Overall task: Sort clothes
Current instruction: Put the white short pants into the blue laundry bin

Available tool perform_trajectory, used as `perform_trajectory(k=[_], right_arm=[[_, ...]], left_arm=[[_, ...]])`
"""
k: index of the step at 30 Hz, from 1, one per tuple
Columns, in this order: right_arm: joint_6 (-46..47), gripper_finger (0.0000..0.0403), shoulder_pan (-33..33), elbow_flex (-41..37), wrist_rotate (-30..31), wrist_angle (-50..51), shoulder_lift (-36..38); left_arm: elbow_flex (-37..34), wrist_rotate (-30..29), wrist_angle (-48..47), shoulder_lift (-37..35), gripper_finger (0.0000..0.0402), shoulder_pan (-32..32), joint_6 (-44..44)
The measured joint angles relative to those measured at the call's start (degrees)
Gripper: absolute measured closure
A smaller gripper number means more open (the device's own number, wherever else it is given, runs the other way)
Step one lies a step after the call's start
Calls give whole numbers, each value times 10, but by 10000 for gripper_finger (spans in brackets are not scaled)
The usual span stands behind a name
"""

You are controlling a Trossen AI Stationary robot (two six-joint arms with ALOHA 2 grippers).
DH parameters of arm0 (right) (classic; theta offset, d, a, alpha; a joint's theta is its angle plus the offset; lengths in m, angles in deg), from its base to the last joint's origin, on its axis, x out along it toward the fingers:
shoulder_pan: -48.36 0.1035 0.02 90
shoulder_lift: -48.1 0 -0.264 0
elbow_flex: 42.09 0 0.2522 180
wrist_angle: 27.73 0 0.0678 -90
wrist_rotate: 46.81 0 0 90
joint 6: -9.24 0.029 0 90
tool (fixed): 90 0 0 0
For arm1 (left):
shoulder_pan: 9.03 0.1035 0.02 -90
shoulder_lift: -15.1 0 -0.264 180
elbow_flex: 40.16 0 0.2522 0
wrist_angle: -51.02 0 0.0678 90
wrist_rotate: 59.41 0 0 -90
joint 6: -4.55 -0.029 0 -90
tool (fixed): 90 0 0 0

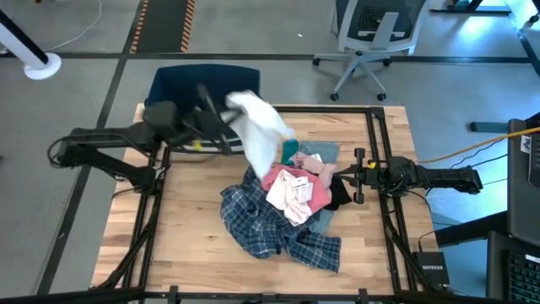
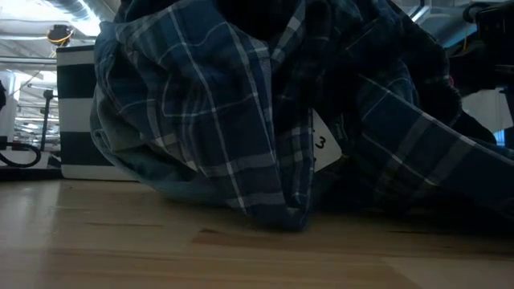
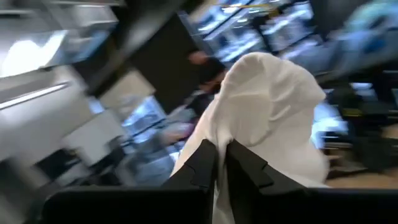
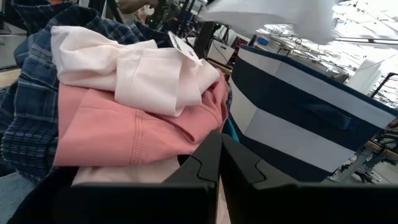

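"NETGEAR" on black box [image 1: 431,268]; "3" on tag [image 2: 324,147].

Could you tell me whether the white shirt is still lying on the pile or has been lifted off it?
Lifted. The left claw is shut on the white shirt, which hangs above the table beside the bin.

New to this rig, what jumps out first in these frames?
The white shirt hanging in the air from the shut left gripper, lifted between the dark blue bin at the table's far edge and the clothes pile. Next, the pile itself mid-table: the blue-white plaid shirt sprawled toward the near edge with pink pieces on top. The right gripper waits, shut, at the pile's right side.
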Motion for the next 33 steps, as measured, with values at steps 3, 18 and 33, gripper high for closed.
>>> perform_trajectory(k=[3, 18, 33], right_arm=[[0, 386, 0, 0, 0, 0, 0], [0, 386, 0, 0, 0, 0, 0], [0, 386, 0, 0, 0, 0, 0]], left_arm=[[0, -23, -10, -36, 380, 28, 2], [-4, -109, -137, -109, 378, 166, 41], [-4, -114, -306, -20, 378, 244, 103]])
